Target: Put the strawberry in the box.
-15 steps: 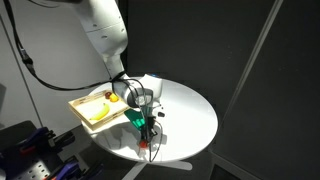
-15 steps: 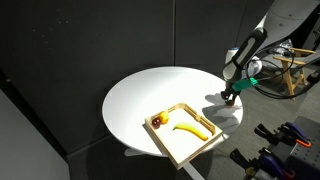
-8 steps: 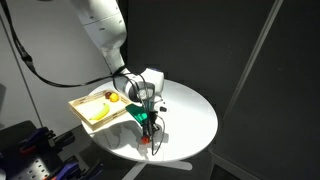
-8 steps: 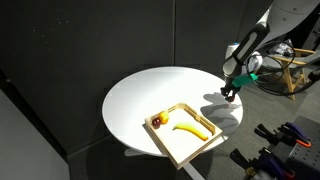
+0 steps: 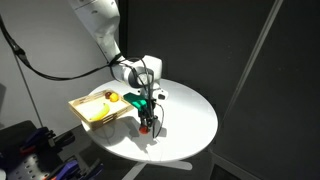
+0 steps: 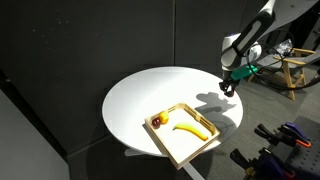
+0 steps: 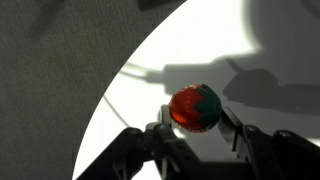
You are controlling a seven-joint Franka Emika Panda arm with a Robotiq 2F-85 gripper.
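My gripper [image 7: 195, 118] is shut on the strawberry [image 7: 194, 108], a small red lump with a green cap, held between the two fingers above the white round table [image 7: 150, 90]. In both exterior views the gripper [image 5: 147, 124] [image 6: 227, 89] hangs in the air above the table's edge, away from the box. The box [image 5: 85, 112] [image 6: 197, 147] is a shallow light-wood tray on the table; it holds a yellow banana [image 5: 97, 110] [image 6: 190, 128] and a small round orange fruit [image 5: 113, 97] [image 6: 156, 121].
The white round table [image 5: 185, 115] [image 6: 140, 95] stands before a dark wall. Equipment with red and black parts sits by the floor [image 6: 285, 135]. A wooden chair frame [image 6: 290, 75] stands behind the arm.
My gripper has risen with the strawberry in it, lifting clear of the table top. The box and its fruits have not moved.
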